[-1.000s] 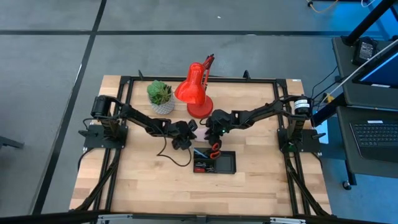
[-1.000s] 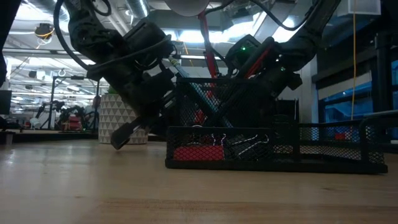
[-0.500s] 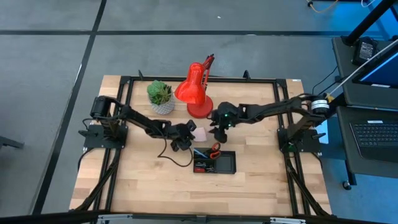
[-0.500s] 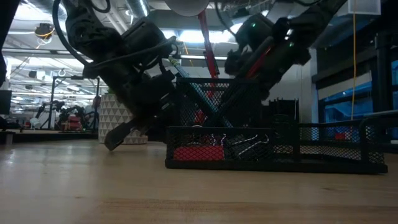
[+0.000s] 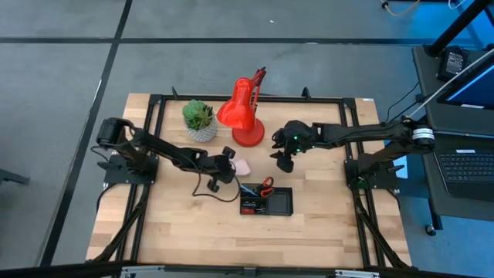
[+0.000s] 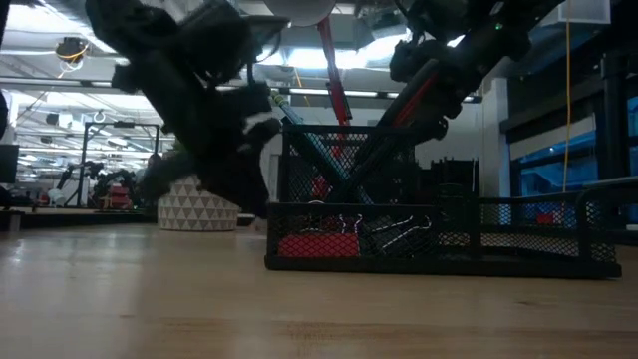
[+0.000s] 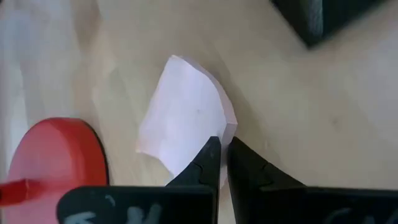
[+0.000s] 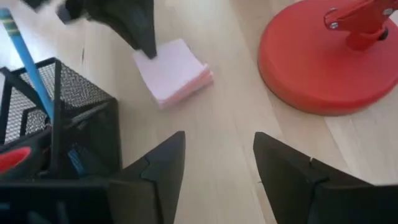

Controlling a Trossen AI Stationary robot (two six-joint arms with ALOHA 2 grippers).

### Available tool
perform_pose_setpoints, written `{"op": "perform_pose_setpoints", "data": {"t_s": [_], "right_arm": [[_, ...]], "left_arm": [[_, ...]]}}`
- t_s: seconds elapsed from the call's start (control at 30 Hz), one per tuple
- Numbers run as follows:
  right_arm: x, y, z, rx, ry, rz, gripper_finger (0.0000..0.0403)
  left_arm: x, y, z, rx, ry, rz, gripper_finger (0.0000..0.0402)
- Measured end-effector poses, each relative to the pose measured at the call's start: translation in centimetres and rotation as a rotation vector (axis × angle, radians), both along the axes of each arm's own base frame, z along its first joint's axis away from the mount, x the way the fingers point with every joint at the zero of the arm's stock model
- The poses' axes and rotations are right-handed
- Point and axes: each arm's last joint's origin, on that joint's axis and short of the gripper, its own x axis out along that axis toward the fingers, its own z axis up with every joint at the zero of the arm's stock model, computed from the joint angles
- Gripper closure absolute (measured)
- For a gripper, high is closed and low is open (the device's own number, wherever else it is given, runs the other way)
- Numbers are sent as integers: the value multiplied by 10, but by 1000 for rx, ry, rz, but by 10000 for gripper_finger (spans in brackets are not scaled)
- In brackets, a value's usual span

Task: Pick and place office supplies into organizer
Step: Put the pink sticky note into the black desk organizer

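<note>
My right gripper (image 5: 284, 161) has pulled back from the organizer (image 5: 266, 201) over the last second and now hangs above bare bench toward the right edge, jaws partly open and holding nothing. The red-handled scissors (image 5: 265, 184) it was over a second ago now stand in the organizer's back compartment with the blue pen (image 8: 28, 59), so I judge that item delivered.

My left gripper (image 7: 221, 163) has shifted only a little, staying beside the pink sticky-note pad (image 5: 240, 166), which lies flat on the bench between the red lamp (image 5: 245, 116) base and the organizer's back edge. My left fingers (image 7: 208, 163) are nearly closed, only a thin slit between them, with their tips at the pad's near edge; whether they pinch a corner or merely touch it, I cannot tell. The pad looks to be the next thing for the organizer.
</note>
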Motion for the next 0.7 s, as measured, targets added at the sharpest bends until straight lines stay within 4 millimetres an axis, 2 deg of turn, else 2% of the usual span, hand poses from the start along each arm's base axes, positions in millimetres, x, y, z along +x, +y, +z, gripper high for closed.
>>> {"op": "perform_pose_setpoints", "data": {"t_s": [0.13, 0.37, 0.57, 0.7], "right_arm": [[-4, 1, 0, -27, 36, 34, 210], [-7, 1, -6, -18, 91, 37, 210], [-18, 3, -22, -26, 153, 64, 210], [-36, 6, -34, -16, 154, 56, 210]], "left_arm": [[-10, -2, 22, -101, -38, 85, 395], [-40, -2, 75, -290, -160, 224, 395], [-62, -3, 115, -480, -317, 188, 394], [-72, -8, 137, -533, -437, 129, 394]]}}
